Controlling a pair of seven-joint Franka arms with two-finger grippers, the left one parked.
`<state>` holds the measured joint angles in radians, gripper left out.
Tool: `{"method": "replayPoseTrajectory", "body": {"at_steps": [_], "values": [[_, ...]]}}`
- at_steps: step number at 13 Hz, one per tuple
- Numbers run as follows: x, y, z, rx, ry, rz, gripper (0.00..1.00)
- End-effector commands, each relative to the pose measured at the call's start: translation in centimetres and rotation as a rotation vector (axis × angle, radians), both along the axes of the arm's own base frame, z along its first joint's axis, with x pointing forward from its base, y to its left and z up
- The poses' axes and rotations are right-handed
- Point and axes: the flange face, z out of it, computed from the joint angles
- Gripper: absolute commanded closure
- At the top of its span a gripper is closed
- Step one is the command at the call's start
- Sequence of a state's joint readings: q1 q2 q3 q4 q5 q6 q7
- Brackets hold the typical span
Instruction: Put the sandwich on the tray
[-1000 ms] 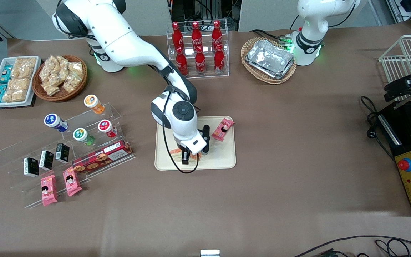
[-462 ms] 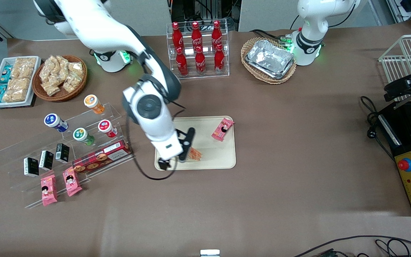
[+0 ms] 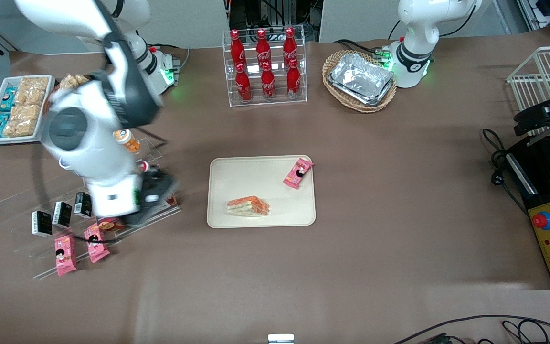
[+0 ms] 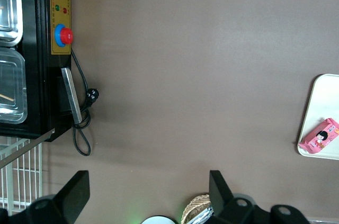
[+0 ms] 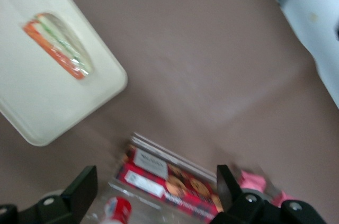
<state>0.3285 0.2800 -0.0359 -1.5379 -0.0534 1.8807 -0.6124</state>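
1. The sandwich [image 3: 248, 206] lies flat on the tray [image 3: 237, 174], long axis along the tray's near rim.
2. The gripper [image 3: 153, 191], fingers spread and empty, hangs well apart from the tray, toward the working arm's end, above the biscuit box [image 5: 169, 179].

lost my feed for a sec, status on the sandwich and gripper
Gripper open, empty, above the acrylic snack rack. Sandwich lying flat on the tray, near a pink snack packet. Nothing in the way.

Sandwich [image 3: 248, 206]: clear-wrapped wedge, orange and green layers, lying flat on tray [image 3: 260, 174], near its camera-side rim. Tray: cream, rectangular, table centre.
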Motion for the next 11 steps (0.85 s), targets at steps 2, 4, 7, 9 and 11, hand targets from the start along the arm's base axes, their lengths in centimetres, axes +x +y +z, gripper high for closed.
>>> {"method": "replayPoseTrajectory", "body": {"at_steps": [2,4,7,9,11], "values": [[-1.6,-12.8,6.6,0.026,-0.011,-0.209,0.00],[-2.3,-17.6,9.0,0.033,-0.040,-0.301,0.00],[-3.6,-22.8,10.8,0.042,-0.046,-0.485,0.00],[-4.9,-25.8,12.0,0.077,-0.009,-0.616,0.00],[-5.9,-28.1,12.8,0.099,0.031,-0.684,0.00]]}}
